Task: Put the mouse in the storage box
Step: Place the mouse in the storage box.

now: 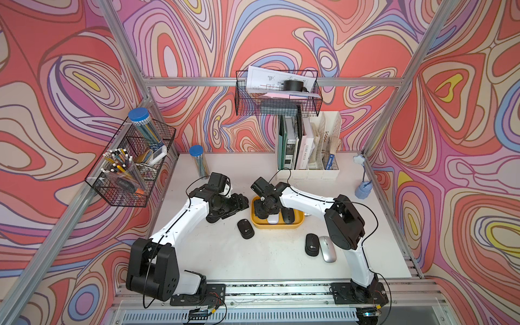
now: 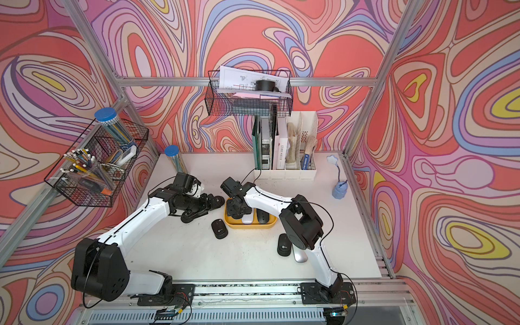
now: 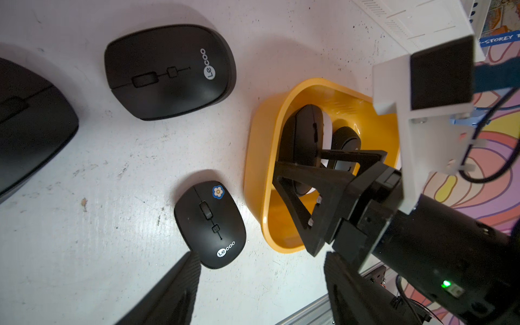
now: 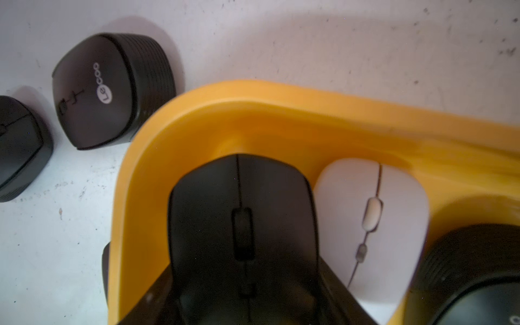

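Observation:
The yellow-orange storage box (image 1: 277, 226) (image 2: 250, 225) (image 3: 254, 157) (image 4: 253, 112) sits mid-table. My right gripper (image 1: 263, 212) (image 2: 237, 212) (image 4: 242, 287) reaches down inside its left end, shut on a black mouse (image 4: 242, 213) (image 3: 305, 135) that is within the walls. Beside it in the box lie a white mouse (image 4: 371, 213) (image 1: 272, 219) and another black mouse (image 1: 288, 215) (image 3: 346, 143). My left gripper (image 1: 243, 204) (image 2: 218, 202) (image 3: 261, 259) hangs open and empty just left of the box, near a black mouse with a flower sticker (image 1: 245, 228) (image 3: 209, 225).
Two more black mice (image 3: 168, 73) (image 3: 28, 126) lie off the box's corner, covered by my left arm in both top views. A black mouse (image 1: 311, 244) and a silver mouse (image 1: 327, 249) lie front right. A white file organizer (image 1: 309, 157) stands behind, a blue lamp (image 1: 363, 191) at right.

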{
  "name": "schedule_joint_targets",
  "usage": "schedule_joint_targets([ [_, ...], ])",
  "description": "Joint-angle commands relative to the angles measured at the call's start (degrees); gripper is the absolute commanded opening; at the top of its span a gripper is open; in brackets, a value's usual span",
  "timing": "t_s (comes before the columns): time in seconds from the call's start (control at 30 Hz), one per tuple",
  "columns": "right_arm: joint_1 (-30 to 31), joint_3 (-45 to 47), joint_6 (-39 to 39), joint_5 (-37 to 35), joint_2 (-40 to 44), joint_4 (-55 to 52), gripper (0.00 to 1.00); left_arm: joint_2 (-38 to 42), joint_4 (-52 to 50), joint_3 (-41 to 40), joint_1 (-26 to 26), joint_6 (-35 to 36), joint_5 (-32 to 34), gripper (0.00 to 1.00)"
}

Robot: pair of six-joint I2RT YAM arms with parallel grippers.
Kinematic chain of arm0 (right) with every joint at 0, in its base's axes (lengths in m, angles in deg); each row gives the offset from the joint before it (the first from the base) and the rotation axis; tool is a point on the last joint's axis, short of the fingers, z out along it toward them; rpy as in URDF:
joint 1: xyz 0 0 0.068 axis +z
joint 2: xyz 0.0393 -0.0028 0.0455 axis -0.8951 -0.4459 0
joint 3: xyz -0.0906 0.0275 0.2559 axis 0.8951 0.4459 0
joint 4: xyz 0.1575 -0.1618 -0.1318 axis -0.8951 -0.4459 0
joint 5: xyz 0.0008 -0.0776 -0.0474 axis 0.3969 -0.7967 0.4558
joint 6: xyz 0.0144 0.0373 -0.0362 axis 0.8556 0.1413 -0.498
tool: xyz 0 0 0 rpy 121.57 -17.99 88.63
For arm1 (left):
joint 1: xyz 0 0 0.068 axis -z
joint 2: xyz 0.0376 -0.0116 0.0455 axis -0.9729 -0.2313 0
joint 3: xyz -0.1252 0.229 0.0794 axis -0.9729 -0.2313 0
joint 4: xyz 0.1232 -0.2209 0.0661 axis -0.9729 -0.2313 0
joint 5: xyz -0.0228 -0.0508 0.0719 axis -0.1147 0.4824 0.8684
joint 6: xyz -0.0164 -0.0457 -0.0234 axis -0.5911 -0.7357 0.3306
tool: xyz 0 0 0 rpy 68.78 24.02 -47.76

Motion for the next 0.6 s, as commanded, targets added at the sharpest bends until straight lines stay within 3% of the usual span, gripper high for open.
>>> schedule_joint_targets([
  [0.0, 0.06, 0.37, 0.17, -2.5, -1.1, -2.84, 0.45, 0.92, -0.17, -1.07, -0.21, 0.05, -1.19, 0.76],
  [0.23, 0.06, -1.2, -0.14, 1.26, -2.93, -1.78, 0.49, 0.6, 0.71, -1.7, -0.11, -0.36, -3.04, 0.76],
  [0.57, 0.1, -2.4, -0.72, -3.23, -4.65, -4.58, 0.56, -1.51, 4.95, -4.07, -0.09, -2.05, -7.29, 0.76],
])
